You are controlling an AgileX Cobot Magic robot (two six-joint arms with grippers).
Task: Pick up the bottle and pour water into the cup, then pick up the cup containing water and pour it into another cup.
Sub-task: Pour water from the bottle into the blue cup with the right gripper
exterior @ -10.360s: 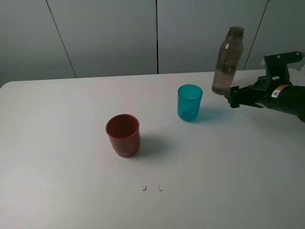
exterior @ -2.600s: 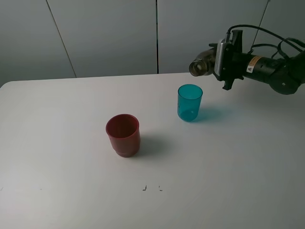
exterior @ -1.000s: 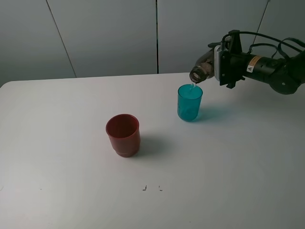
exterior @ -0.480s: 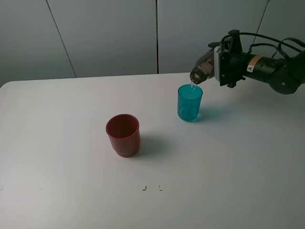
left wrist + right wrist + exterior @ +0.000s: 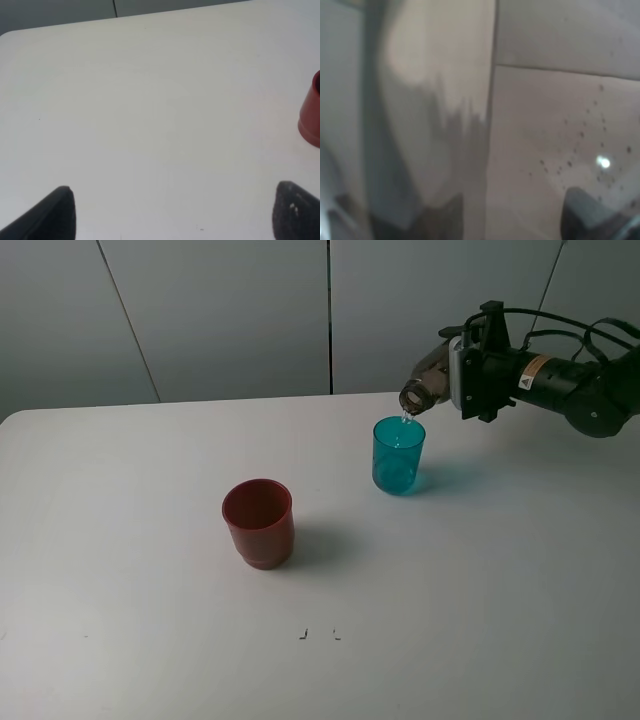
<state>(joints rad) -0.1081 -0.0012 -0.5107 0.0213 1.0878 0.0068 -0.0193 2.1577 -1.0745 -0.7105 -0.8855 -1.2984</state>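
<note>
Right hand [image 5: 457, 375], clamped on the tipped bottle [image 5: 424, 389], pours water into the teal cup [image 5: 398, 460] at upper right; the red cup [image 5: 259, 525], left of centre, awaits the second pour

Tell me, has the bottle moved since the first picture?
Yes. The bottle stood upright right of the teal cup; now it is tipped over that cup's rim, pouring.

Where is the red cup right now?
In the high view, the red cup stands left of centre on the table, in front and left of the teal cup.
</note>
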